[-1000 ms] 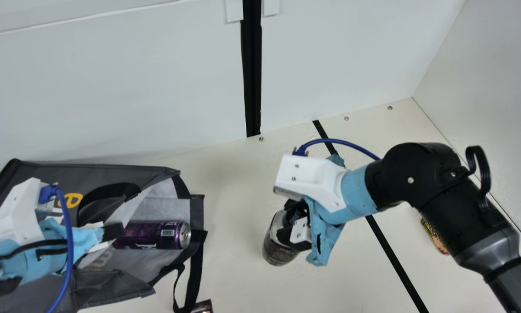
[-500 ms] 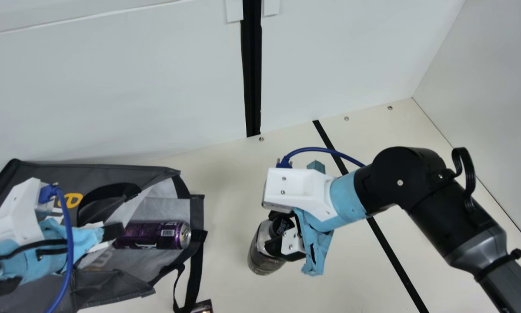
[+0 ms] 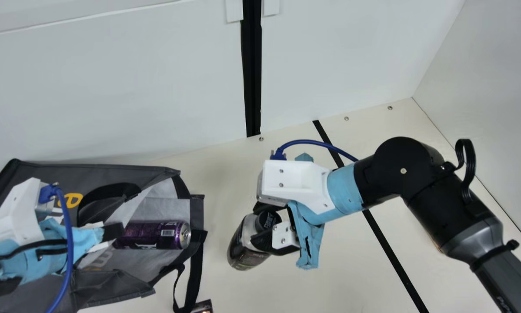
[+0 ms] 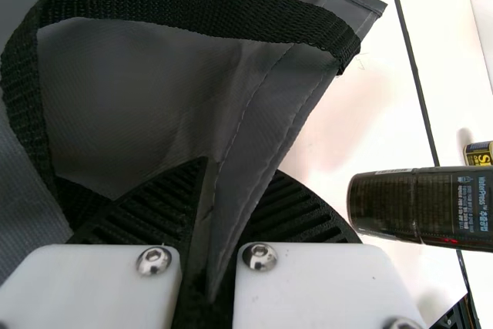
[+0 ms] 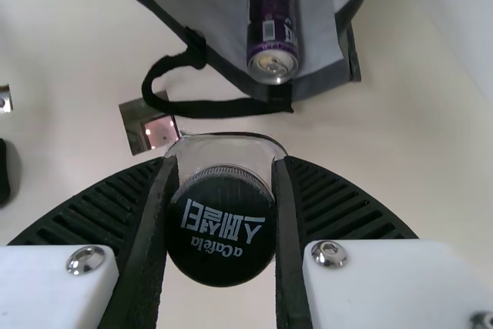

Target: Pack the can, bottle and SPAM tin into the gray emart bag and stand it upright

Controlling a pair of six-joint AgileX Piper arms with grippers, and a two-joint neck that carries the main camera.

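Main view: the gray emart bag (image 3: 112,174) has not shifted on the desk (image 3: 338,278), lying on its side by the back edge, toward the left. What has changed is the bottle (image 3: 242,248) — it has come leftward, nearer the bag's open mouth, so packing it looks like the step in hand. It still needs lining up with the opening.

The bottle sits between the fingers of the right claw (image 5: 224,163), which are closed around it just below its cap; its body slants beyond them toward the bag. It is probably off the desk, though the angle makes that hard to judge. The left claw (image 4: 241,169) is pinching a fold of the bag, which should steady it. The can (image 3: 151,235) lies just inside the mouth, while the SPAM tin (image 4: 478,153) waits near the desk's right edge — well apart from both claws.
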